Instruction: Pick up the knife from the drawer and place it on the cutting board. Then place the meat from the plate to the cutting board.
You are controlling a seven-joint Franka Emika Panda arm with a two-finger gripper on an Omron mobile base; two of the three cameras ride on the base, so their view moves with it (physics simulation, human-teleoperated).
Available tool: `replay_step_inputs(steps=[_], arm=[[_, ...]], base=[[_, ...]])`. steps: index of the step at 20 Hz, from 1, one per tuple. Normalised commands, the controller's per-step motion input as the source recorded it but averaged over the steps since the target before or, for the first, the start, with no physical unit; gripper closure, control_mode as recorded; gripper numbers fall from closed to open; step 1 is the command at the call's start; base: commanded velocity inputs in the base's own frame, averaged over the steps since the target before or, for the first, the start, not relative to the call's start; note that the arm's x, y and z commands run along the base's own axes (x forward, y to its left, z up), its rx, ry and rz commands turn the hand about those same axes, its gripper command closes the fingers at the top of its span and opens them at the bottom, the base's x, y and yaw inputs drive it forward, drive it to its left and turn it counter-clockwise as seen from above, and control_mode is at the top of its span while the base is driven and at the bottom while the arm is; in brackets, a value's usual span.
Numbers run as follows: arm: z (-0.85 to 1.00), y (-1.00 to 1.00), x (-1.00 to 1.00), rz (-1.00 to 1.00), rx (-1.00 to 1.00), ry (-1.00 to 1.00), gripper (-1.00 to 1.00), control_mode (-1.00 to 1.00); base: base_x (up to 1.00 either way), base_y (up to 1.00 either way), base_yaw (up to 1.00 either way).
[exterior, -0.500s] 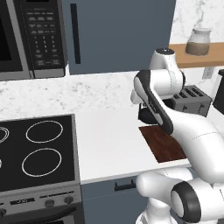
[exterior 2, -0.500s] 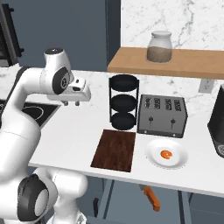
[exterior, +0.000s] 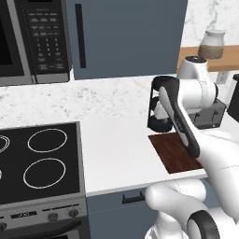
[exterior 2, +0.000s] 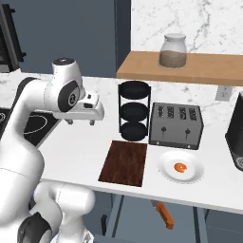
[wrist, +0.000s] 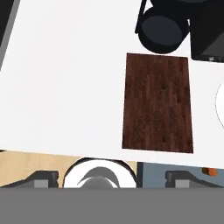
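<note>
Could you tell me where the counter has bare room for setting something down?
The widest bare stretch of counter lies between the stove and the cutting board. The board's own top is bare too. It is crowded behind and right of it: black tiered rack, toaster, plate with meat.

i'm in a kitchen, a rendered one. ahead of me runs a white counter (exterior 2: 85,142) backed by marbled white wall, with slate-blue cabinets (exterior: 126,37) above it. to my left sits a black stove top (exterior: 37,163) with ring burners and knobs along its front, and a microwave (exterior: 32,37) hangs over it. on the counter i see a silver four-slot toaster (exterior 2: 176,126), a black three-tier rack (exterior 2: 134,111), a dark wooden cutting board (exterior 2: 124,163) and a white plate (exterior 2: 181,167). a wooden shelf (exterior 2: 180,69) carries a glass jar (exterior 2: 173,51). below the counter edge a drawer (exterior 2: 156,213) stands open.
</note>
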Motion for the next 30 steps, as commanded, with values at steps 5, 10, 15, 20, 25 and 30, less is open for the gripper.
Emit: replay_step_inputs(steps=[5,10,15,20,25,30], arm=[[-0.16,-0.64,-0.62,0.03,0.03,0.0,-1.0,-1.0],[-0.01,-0.69,-0.08,0.0,0.01,0.0,-1.0,-1.0],[-0.06,-0.75,0.0,0.0,0.0,0.0,-1.0,-1.0],[-0.15,-0.56,0.0,0.0,0.0,0.0,-1.0,-1.0],[-0.15,-0.21,-0.09,0.0,-0.01,0.0,-1.0,-1.0],[-0.27,-0.07,-0.11,0.0,0.0,0.0,-1.0,-1.0]], base=[[0.0,0.0,0.0],[0.0,0.0,0.0],[0.0,0.0,0.0],[0.0,0.0,0.0],[0.0,0.0,0.0],[0.0,0.0,0.0]])
